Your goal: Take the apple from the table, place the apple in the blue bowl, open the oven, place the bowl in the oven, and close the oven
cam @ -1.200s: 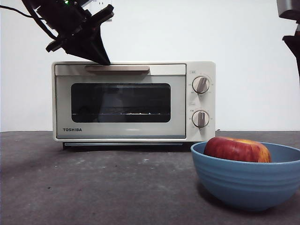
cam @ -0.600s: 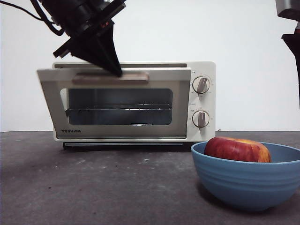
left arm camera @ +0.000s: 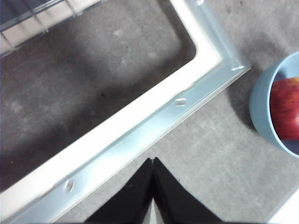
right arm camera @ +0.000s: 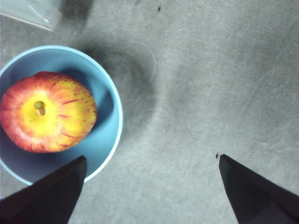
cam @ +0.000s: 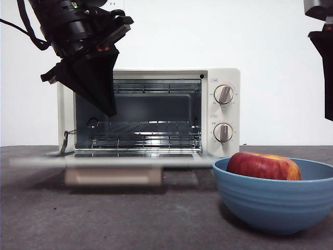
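Since a second ago the oven (cam: 151, 112) door is being swung down flat. Nearest, the apple (cam: 263, 165) is being held in the blue bowl (cam: 276, 195), to be lifted level by the wide-jawed right gripper (right arm camera: 149, 186); the bowl's edge is being cropped. Farther, the left gripper (cam: 106, 107), jaws pressed together, is being kept above the door.

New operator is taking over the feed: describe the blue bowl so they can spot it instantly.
Start at the cream oven standing at the back of the table, its door folded down flat. In front of its knob side stands the blue bowl, wide and faintly ridged. It is the only blue thing here, and the red-and-yellow apple lies inside it.
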